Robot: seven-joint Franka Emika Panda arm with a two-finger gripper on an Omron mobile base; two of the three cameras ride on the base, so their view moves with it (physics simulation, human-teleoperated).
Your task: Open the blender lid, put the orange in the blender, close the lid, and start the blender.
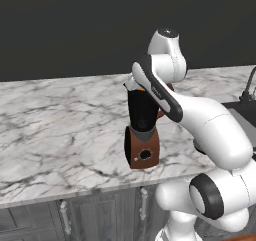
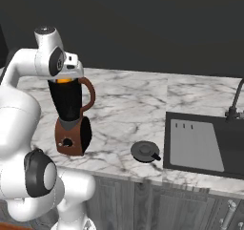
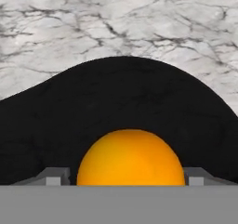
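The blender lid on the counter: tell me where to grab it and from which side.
Grip the raised knob at the centre of the lid, coming straight down from above. It lies flat on the marble counter, between the blender and the sink, so its thin rim probably gives the fingers little to pinch.

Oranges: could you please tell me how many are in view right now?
1: a small bright orange ball between the end effector fingertips, over the tall blender's dark black tapered jar. Others could be hidden inside.
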